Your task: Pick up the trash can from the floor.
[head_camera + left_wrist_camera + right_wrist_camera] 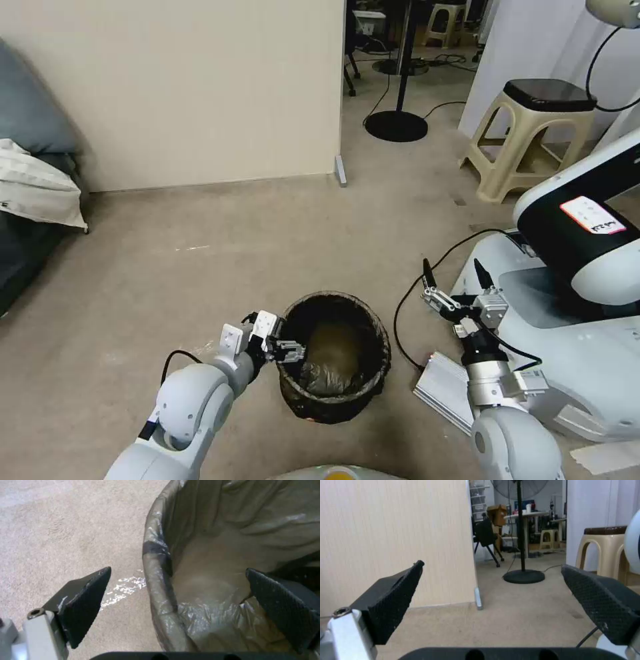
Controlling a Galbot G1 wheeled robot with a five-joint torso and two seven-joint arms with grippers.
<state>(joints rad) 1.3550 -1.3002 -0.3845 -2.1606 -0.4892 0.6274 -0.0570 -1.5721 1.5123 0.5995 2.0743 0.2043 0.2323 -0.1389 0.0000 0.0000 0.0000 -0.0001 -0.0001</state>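
Now left claw [288, 351] released, straddling the trash can [335, 357] rim; right claw [455, 270] released, aloft

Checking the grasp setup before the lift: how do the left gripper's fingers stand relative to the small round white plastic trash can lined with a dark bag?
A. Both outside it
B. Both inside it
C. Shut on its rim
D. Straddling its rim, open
D: the left gripper is open, with one finger over the floor outside and the other inside the trash can, straddling its bag-covered rim.

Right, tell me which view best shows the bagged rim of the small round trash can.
The left wrist view: the small round trash can's dark-bagged rim runs between the open left claw fingers, one outside, one inside. The head view shows the whole rim from above, smaller. The right wrist view faces the wall past the open right claw.
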